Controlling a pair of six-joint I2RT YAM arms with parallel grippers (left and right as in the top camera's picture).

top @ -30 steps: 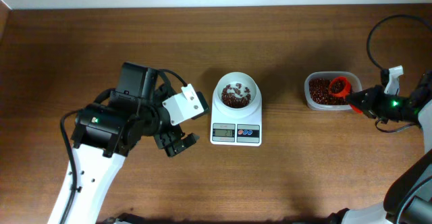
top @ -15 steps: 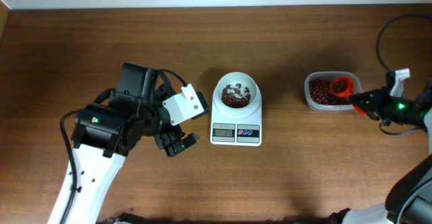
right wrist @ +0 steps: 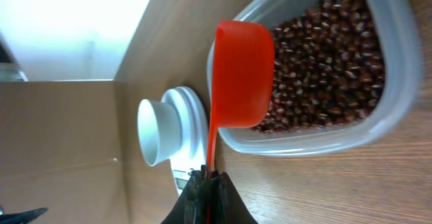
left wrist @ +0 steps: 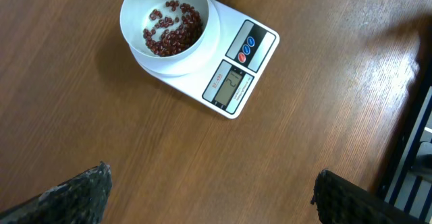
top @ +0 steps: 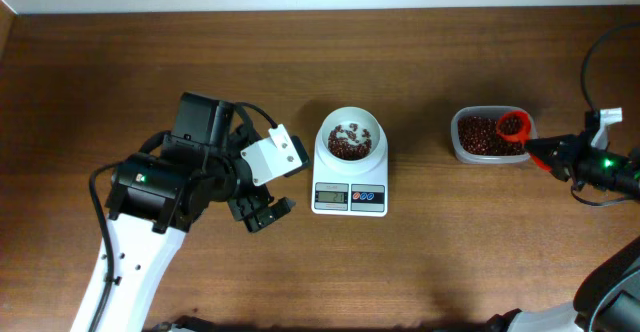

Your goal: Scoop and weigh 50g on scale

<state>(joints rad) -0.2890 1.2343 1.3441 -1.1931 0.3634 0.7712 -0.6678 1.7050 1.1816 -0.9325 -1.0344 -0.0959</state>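
Right tool (right wrist: 205, 181) clamps scoop (right wrist: 243, 75) over tub (right wrist: 304, 144) (beans (right wrist: 327, 69) inside); left tool (top: 263, 212) wide.

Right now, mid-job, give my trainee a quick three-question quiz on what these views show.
1. Fill in: the scale's white bowl holds some dark red-brown ___.
2. The orange-red scoop hangs over: A the clear tub; B the bowl; C neither.
3. True or false: the left gripper is shut on the scoop.
Key: 1 beans. 2 A. 3 false: it stands open and empty; the right gripper holds the scoop's handle.
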